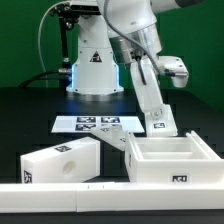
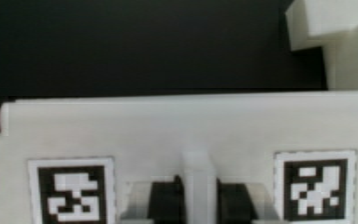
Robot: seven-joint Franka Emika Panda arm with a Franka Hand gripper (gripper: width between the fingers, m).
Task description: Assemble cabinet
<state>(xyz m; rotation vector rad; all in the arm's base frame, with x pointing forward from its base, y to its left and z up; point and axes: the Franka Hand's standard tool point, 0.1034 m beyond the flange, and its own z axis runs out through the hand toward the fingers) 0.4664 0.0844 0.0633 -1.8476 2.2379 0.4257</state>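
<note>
My gripper [image 1: 157, 117] is shut on a white cabinet panel [image 1: 160, 126], which is held tilted behind the middle of the back edge of the open white cabinet box [image 1: 178, 160]. In the wrist view the gripper [image 2: 202, 200] pinches a thin white rib of that panel [image 2: 176, 125] between two dark fingers [image 2: 165, 202], with a marker tag [image 2: 73, 190] on one side and a second tag [image 2: 313, 185] on the other. Another white tagged cabinet block [image 1: 62, 160] lies on the exterior view's left.
A long low white rail [image 1: 100, 191] runs along the front of the table. The marker board [image 1: 95, 123] lies flat behind the parts, in front of the white robot base [image 1: 92, 65]. A further white part [image 2: 336, 25] shows blurred at the wrist view's edge.
</note>
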